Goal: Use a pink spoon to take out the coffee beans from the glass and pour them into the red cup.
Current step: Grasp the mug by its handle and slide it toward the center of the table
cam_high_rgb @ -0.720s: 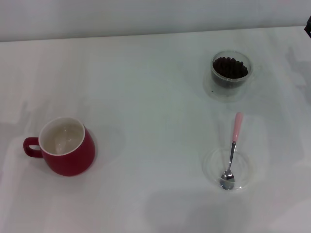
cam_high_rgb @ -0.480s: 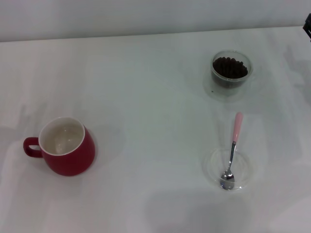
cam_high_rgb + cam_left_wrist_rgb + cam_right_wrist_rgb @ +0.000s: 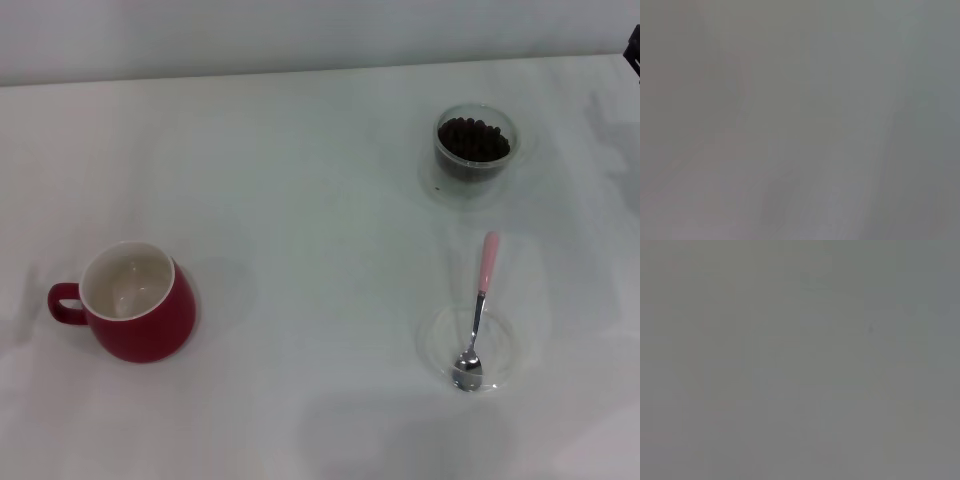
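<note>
The red cup stands upright at the table's near left, its white inside bare and its loop handle pointing left. At the far right stands the glass, holding a layer of dark coffee beans. Nearer, on the right, the pink spoon lies with its metal bowl in a flat clear dish and its pink handle pointing away over the rim. Only the right gripper's tip shows in the head view. Both wrist views show only plain grey.
The white table ends at a pale wall along the back. A small dark piece juts in at the far right edge; it is the right gripper's tip.
Cup, glass, spoon and dish have not moved. Faint shadows on the table at the left and right edges have shifted slightly.
</note>
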### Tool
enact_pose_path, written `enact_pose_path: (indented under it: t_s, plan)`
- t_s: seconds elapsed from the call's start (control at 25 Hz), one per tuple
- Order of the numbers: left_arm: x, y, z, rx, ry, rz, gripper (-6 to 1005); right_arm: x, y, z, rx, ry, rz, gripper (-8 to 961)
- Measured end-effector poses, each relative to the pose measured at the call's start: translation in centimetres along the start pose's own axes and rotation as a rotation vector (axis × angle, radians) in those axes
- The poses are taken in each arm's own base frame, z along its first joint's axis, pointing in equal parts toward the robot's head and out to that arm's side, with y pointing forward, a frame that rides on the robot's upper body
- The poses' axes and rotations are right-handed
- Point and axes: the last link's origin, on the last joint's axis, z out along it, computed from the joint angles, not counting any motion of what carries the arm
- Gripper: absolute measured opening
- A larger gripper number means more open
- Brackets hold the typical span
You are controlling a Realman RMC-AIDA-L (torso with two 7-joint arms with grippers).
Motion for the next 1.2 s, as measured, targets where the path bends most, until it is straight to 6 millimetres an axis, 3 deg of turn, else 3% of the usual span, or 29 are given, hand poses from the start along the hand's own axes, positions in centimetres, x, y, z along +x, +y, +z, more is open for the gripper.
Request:
enact_pose_path:
  t_s: [0.24,0.44,0.64,1.2]
  plan:
    - [-1.1,-0.9,-4.4,-0.023,-0.109,-0.039,820,-0.8,-0.1,0.4,0.004,-0.025,0.002,844]
    - [-1.7,-0.4,-5.9,-0.121,-0.192,0.005,820,-1.5,0.4,1.0,-0.010,-0.047,-0.001,844]
    - [-2.3,0.4,-5.5,-0.215,-0.247,0.032,818,-1.7,0.7,1.2,-0.018,-0.052,0.003,844]
    - [-3.5,0.1,-2.4,-0.228,-0.335,0.093,816,-1.4,0.4,0.9,-0.007,-0.044,0.010,845]
